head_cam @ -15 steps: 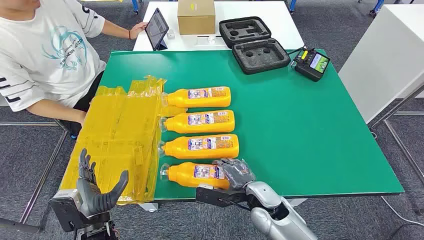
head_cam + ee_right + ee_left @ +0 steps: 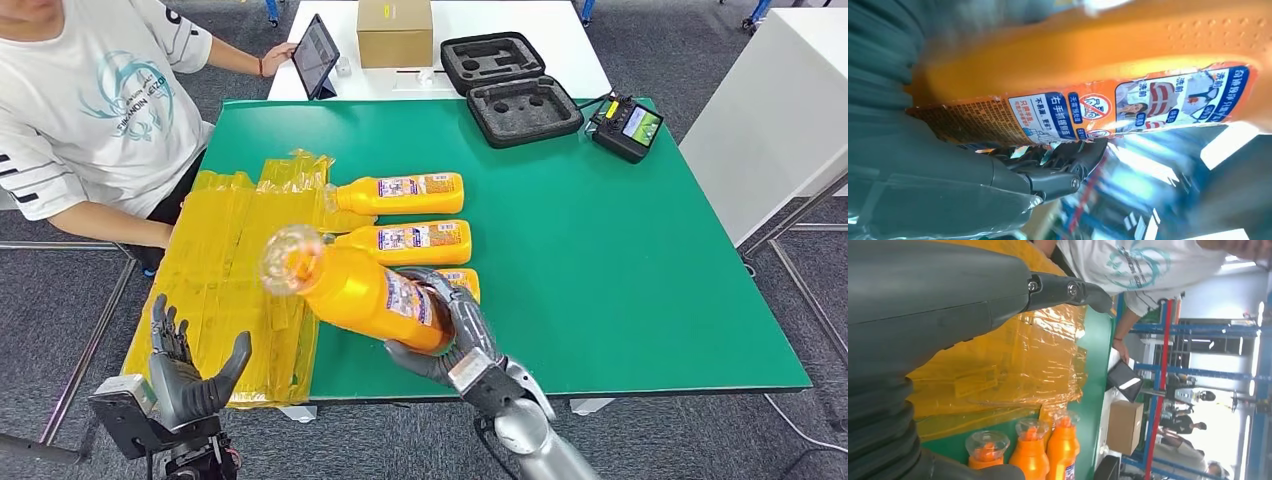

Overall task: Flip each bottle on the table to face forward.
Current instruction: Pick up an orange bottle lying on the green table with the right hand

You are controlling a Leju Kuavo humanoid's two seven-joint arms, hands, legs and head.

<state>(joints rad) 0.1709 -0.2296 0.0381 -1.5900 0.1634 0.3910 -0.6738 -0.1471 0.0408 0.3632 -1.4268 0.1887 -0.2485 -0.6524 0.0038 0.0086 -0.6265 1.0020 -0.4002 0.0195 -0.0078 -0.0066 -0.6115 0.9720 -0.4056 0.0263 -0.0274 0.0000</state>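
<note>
My right hand (image 2: 455, 335) grips an orange bottle (image 2: 365, 292) by its base and holds it lifted above the green table (image 2: 620, 260), tilted with its clear cap (image 2: 290, 258) up and to the left. In the right wrist view the same bottle (image 2: 1108, 75) shows its printed label against my fingers (image 2: 1058, 165). Three more orange bottles lie on their sides with caps to the left: a far one (image 2: 400, 192), a middle one (image 2: 410, 241), and a near one (image 2: 462, 281) mostly hidden behind the lifted bottle. My left hand (image 2: 185, 375) is held open above the table's near left corner.
Crumpled yellow plastic wrap (image 2: 240, 270) covers the table's left part. A person in a white shirt (image 2: 90, 100) sits at the far left with a tablet (image 2: 315, 55). A cardboard box (image 2: 395, 32), a black foam case (image 2: 510, 90) and a controller (image 2: 625, 125) stand at the back.
My right hand has picked the nearest bottle off the table and raised it, tilting its cap up and leftward. The left hand has barely moved.
</note>
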